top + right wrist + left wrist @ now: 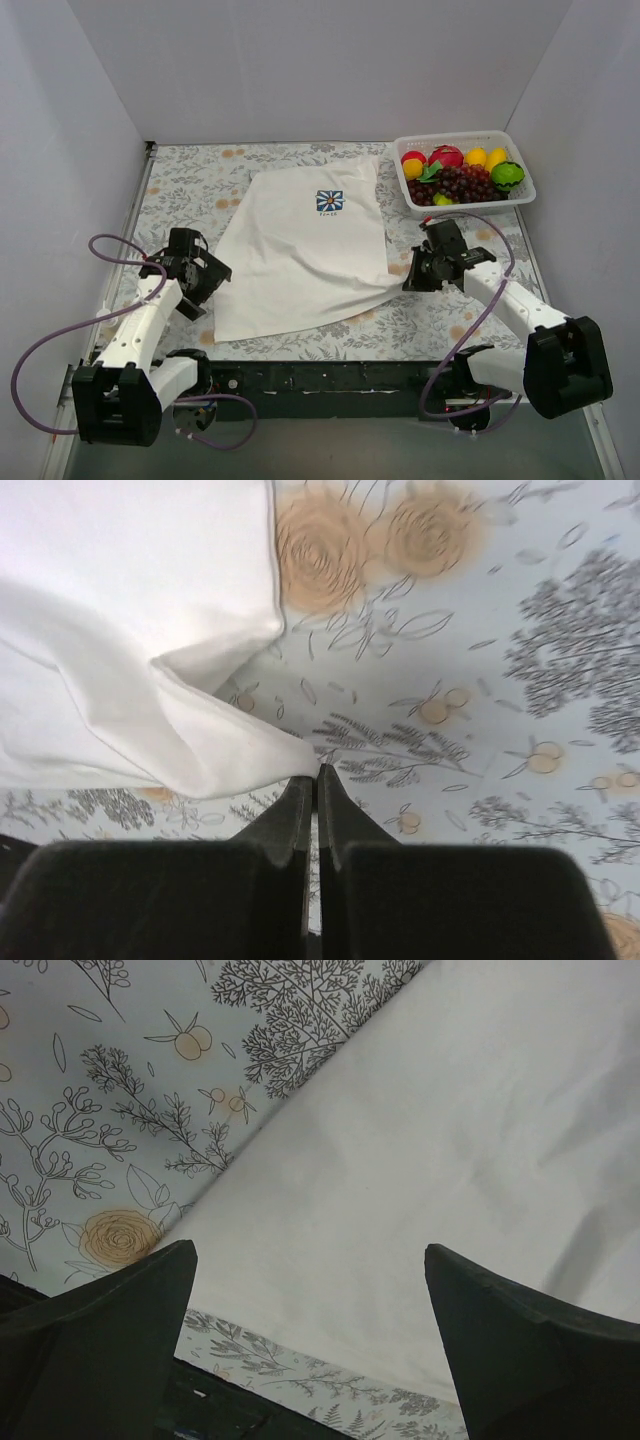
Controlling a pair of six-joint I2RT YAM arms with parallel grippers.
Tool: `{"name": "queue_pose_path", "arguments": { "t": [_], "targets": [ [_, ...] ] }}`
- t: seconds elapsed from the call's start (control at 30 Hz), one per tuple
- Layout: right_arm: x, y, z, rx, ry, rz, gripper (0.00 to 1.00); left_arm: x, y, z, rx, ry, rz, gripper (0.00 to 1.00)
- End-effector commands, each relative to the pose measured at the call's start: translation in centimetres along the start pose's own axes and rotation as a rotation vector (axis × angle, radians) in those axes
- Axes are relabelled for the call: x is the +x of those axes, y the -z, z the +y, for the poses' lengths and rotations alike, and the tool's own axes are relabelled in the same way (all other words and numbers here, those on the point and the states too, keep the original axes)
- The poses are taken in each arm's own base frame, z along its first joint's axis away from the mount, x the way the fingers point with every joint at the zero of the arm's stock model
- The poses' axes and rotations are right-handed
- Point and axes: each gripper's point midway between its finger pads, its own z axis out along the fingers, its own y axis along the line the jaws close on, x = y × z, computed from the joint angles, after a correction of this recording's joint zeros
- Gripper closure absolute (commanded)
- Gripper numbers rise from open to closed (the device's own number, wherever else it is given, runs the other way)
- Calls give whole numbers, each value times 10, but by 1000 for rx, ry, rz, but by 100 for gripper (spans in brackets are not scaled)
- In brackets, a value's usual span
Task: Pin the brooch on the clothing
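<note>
A small dark-blue square sits on the chest of the white cotton T-shirt (300,260), spread on the floral-patterned bench (190,180); whether it is a brooch with its pin fastened cannot be told. Right tool (316,775): closed, pinching the shirt's near right corner. Left tool (310,1260): jaws wide apart, empty, above the shirt's near left edge. Whether any fastening remains is unclear.

Cropped, hidden, tiny
The white cotton T-shirt (120,680) runs off the right wrist view's left edge, its corner vanishing between the closed fingers of the right gripper (316,772); marks on the small dark-blue square (329,201) are too small to read.
</note>
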Motion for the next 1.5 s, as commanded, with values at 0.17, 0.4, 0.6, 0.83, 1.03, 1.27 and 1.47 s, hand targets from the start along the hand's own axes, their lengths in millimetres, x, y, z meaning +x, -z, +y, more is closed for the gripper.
{"name": "queue_pose_path", "arguments": {
  "t": [0.17,0.4,0.6,0.83,1.03,1.27,1.47],
  "targets": [
    [-70,23,-30,26,-83,-199,99,41,-13,3,12,-112,146,3],
    [-70,19,-34,8,-111,-197,99,81,-12,10,58,-145,247,22],
    [-67,16,-31,-14,-94,-179,99,111,-14,12,87,-187,337,46],
    [-63,16,-31,-20,-87,-173,99,107,-13,21,1,-236,298,48],
    [-63,16,-30,-28,-79,-174,99,100,-12,27,-79,-285,241,48],
    [-64,16,-28,-39,-72,-173,99,117,-18,33,-97,-304,281,62],
    [-65,16,-25,-53,-65,-173,99,122,-19,35,-96,-302,278,78]
  ]
}}
